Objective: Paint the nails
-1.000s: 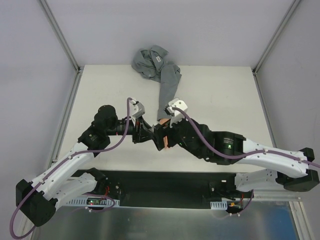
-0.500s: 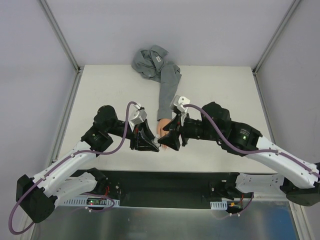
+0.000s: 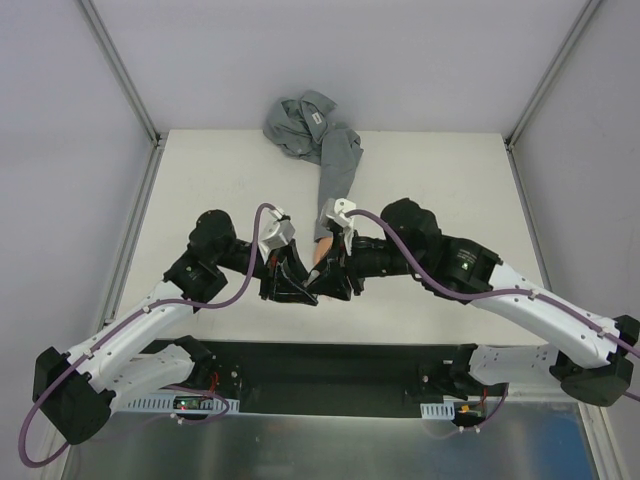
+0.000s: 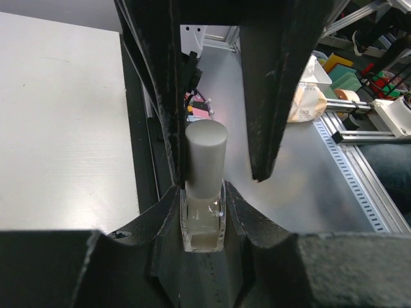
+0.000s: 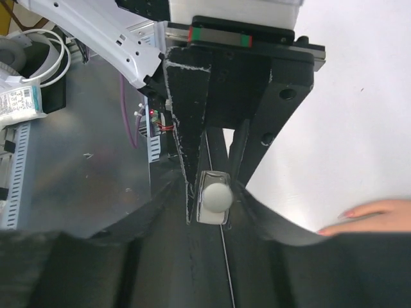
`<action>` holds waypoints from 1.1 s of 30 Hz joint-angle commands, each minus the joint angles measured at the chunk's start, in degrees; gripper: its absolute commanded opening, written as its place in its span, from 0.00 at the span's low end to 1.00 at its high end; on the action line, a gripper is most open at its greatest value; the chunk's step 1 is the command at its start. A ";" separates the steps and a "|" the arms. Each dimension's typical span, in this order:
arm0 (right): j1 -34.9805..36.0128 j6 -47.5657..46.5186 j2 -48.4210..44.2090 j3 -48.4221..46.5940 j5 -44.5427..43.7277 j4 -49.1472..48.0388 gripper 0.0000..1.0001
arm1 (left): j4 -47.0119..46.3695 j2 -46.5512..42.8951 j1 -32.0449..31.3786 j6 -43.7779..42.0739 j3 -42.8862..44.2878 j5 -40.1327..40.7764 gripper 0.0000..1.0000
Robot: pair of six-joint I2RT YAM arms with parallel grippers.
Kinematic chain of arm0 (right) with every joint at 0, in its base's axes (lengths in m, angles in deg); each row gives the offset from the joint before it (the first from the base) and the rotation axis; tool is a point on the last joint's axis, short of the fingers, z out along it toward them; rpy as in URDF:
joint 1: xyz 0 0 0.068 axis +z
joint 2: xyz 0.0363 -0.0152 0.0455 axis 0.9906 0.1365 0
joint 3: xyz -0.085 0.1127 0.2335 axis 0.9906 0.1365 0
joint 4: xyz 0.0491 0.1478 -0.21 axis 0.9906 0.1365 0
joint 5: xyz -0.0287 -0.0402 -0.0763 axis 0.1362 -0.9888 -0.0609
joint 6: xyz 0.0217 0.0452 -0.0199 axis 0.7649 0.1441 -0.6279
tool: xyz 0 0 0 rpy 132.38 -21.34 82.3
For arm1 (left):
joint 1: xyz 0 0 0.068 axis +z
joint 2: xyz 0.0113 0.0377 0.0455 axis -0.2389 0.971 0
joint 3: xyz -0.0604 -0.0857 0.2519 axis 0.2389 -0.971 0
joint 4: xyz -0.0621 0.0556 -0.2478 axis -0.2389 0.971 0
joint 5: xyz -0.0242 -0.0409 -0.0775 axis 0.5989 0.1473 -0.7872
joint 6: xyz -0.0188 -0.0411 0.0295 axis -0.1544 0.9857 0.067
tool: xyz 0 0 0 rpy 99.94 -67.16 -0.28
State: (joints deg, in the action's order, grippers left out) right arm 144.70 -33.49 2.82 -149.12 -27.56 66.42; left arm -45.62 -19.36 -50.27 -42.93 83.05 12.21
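A small clear bottle with a white cap stands upright in my left gripper, which is shut on its glass body. My right gripper meets it from the opposite side, jaws either side of the cap. In the left wrist view one right finger lies against the cap and the other stands a little off it. Both grippers, left and right, meet near the table's front. The peach mannequin hand lies flat just beside them, its pinkish nails small and blurred.
The hand's grey sleeve runs back to a crumpled grey shirt at the table's far edge. A black strip borders the near edge, with the arm bases below. Metal frame posts stand at the back corners.
My right arm has swung in to the bottle and its jaws have narrowed round the cap. My left gripper has kept hold of the bottle, shifting only slightly.
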 commanded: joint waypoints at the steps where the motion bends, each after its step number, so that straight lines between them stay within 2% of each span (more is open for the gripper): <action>1: -0.23 -0.97 0.75 -1.77 2.82 -2.48 0.31 | -3.78 -0.37 -0.56 -0.03 0.56 -1.14 0.00; 2: -0.23 -0.53 0.66 -1.68 2.64 -2.48 0.20 | -2.65 -0.71 -0.56 -0.29 0.56 0.43 0.00; 5: -0.23 1.48 0.75 0.25 0.81 -3.36 0.04 | 1.39 -1.77 -0.47 -4.06 1.35 6.48 0.00; 6: -0.14 2.28 0.75 0.87 0.19 -3.89 0.01 | 3.76 -1.95 -0.38 -5.72 1.61 8.34 0.00; 9: 1.17 6.22 1.28 3.68 -3.41 -6.52 0.01 | 6.50 -2.83 0.58 -6.97 1.88 16.58 0.00; 10: 3.70 6.85 1.80 4.38 -5.34 -7.83 0.01 | 6.94 -3.18 1.37 -6.97 1.79 18.88 0.00; 12: 8.53 8.78 4.08 3.69 -21.89 -7.50 0.01 | 7.38 -3.79 2.52 -6.45 1.79 24.75 0.00; 13: 15.43 11.49 5.66 -0.06 -34.67 -3.06 0.00 | 7.47 -4.49 3.04 -6.18 1.35 26.70 0.00; 14: 18.37 17.78 7.67 -2.70 -60.21 1.77 0.01 | 7.65 -4.85 4.01 -6.09 1.18 28.46 0.00; 15: 20.58 29.07 12.04 -4.73 -68.73 10.17 0.01 | 8.00 -5.11 4.36 -5.92 0.91 31.35 0.00; 17: 24.64 34.61 15.24 -8.86 -78.96 13.50 0.01 | 8.79 -5.38 4.98 -5.92 1.17 32.61 0.00; 19: 24.38 36.21 16.83 -10.29 -79.36 15.26 0.01 | 8.79 -5.46 5.07 -5.92 1.09 32.35 0.00; 21: 24.12 32.98 15.96 -9.68 -77.61 13.09 0.01 | 8.79 -5.38 5.07 -5.74 1.09 31.48 0.00; 24: 23.24 23.75 11.84 -6.44 -70.25 4.66 0.14 | 8.70 -4.68 4.98 -5.39 1.52 28.84 0.00; 28: 20.87 17.68 7.53 -4.58 -59.88 0.86 0.47 | 8.09 -3.97 4.98 -5.21 1.88 24.97 0.00; 31: 20.08 15.13 3.84 -3.35 -56.36 1.30 0.61 | 7.39 -3.71 4.72 -4.86 1.79 22.86 0.00; 33: 19.37 12.85 0.85 -2.73 -53.10 1.30 0.66 | 6.95 -3.18 4.63 -4.42 1.88 21.11 0.00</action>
State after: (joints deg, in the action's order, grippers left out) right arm 165.03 -14.41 9.29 -152.81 -89.78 69.61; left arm -33.44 -22.88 -45.61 -48.46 82.65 36.25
